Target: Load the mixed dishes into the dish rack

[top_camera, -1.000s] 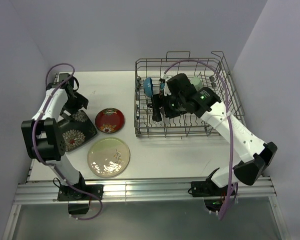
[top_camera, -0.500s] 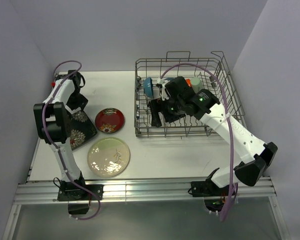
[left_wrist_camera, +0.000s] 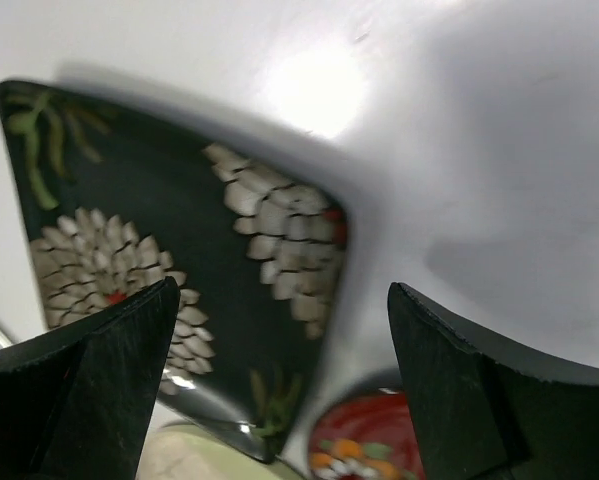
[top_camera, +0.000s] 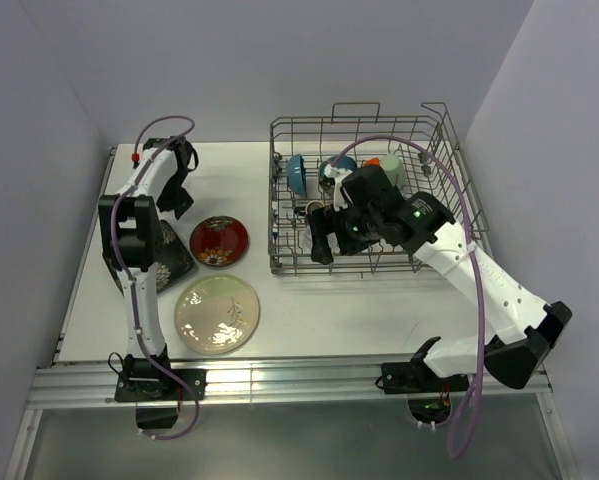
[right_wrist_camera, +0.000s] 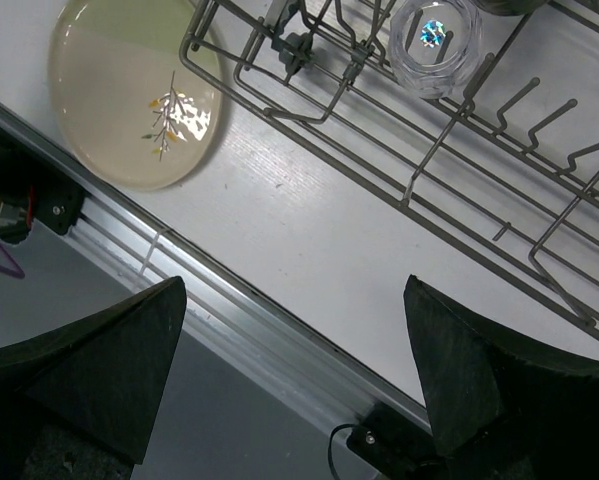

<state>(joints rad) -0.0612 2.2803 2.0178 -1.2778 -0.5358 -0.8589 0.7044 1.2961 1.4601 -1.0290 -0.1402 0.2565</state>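
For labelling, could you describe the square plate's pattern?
Square plate: white flowers on black; left wrist view.

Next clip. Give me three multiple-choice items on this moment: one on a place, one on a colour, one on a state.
1. Where does the cream plate lie with respect to the dish rack?
A. inside it
B. on the table, to its left
C. leaning on its far wall

2. What colour is the saucer just beyond that plate?
A. red
B. blue
C. white

3. How is the left end effector over the black square plate?
A. shut on the plate's edge
B. shut on nothing
C. open, holding nothing

Answers:
1 B: the top view shows it flat on the table, left of the dish rack.
2 A: its glaze is red with a small pattern.
3 C: the left wrist view shows both fingers wide apart, gripping nothing.
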